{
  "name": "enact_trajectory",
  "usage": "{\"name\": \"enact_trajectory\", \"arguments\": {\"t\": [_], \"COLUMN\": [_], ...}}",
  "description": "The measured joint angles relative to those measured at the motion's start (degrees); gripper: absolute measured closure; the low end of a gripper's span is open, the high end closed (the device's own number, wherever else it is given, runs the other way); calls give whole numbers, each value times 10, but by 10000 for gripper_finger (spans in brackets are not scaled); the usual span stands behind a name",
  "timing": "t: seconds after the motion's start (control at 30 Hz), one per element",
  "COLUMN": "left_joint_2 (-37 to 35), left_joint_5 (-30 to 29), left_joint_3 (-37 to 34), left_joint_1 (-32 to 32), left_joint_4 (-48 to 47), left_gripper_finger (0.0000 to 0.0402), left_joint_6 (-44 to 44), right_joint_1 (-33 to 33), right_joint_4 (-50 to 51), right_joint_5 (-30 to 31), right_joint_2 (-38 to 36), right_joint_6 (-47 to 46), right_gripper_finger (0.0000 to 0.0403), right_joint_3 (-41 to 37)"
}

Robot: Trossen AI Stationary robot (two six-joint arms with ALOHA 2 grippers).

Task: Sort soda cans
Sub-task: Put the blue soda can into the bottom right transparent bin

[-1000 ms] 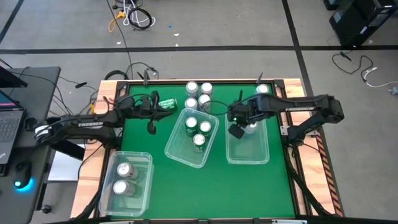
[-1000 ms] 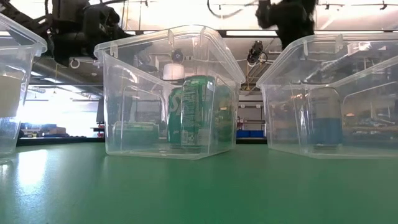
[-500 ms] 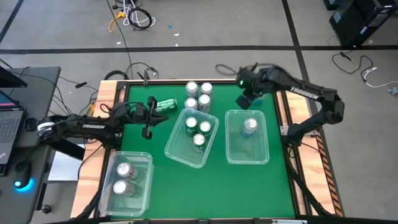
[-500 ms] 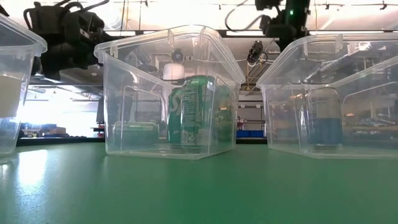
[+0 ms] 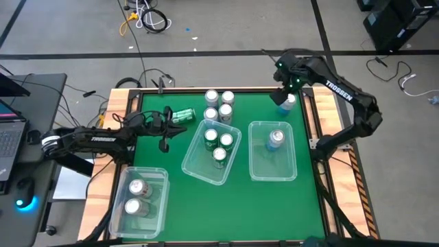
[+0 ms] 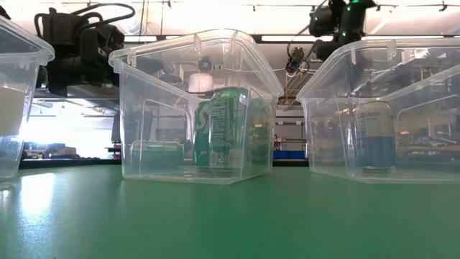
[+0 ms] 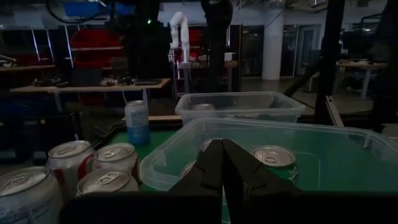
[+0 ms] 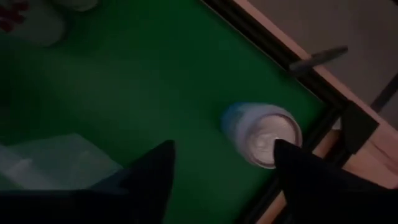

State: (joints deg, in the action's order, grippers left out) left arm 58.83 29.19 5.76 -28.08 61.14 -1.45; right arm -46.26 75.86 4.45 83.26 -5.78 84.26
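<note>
High view: judged about half done. Counted two silver-white drink cans (image 5: 136, 196) in the clear plastic bin at the left (image 5: 159, 206), three green drink cans (image 5: 219, 143) in the tilted clear middle bin (image 5: 199, 171), and one blue drink can (image 5: 276, 138) in the clear right-hand bin (image 5: 264, 171). Left loose on the green tabletop (image 5: 240, 199): a toppled green can (image 5: 184, 114), a standing cluster of four or so cans (image 5: 219, 105), colours hard to tell, and a blue can at the far corner (image 5: 291, 101) under the right hand (image 5: 282, 104).

Low view: showed green and blue cans upright in their bins.

Left wrist view: showed the left hand (image 7: 221, 149) pressed together, empty, near the middle bin.

Right wrist view: showed the right hand spread either side of the corner can, apparently not touching.
</note>
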Motion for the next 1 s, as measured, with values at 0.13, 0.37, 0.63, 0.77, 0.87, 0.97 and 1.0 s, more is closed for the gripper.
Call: {"name": "enact_trajectory", "arguments": {"t": [0.13,0.37,0.63,0.77,0.87,0.97,1.0], "left_joint_2": [0,0,0,0,0,0,0], "left_joint_5": [0,0,0,0,0,0,0], "left_joint_3": [0,0,0,0,0,0,0], "left_joint_1": [0,0,0,0,0,0,0], "left_joint_4": [0,0,0,0,0,0,0], "left_gripper_finger": [397,397,397,397,397,397,397], "left_joint_6": [0,13,13,13,13,13,13], "right_joint_1": [-37,-86,-122,-122,-122,-122,-122], "right_joint_4": [-6,-78,-158,-199,-212,-210,-210], "right_joint_5": [0,4,0,-9,-12,-13,-12], "right_joint_2": [0,1,1,2,16,44,55], "right_joint_6": [15,71,92,92,92,92,92], "right_gripper_finger": [83,29,23,27,27,32,37], "right_joint_3": [-36,-118,-177,-212,-225,-231,-231]}}
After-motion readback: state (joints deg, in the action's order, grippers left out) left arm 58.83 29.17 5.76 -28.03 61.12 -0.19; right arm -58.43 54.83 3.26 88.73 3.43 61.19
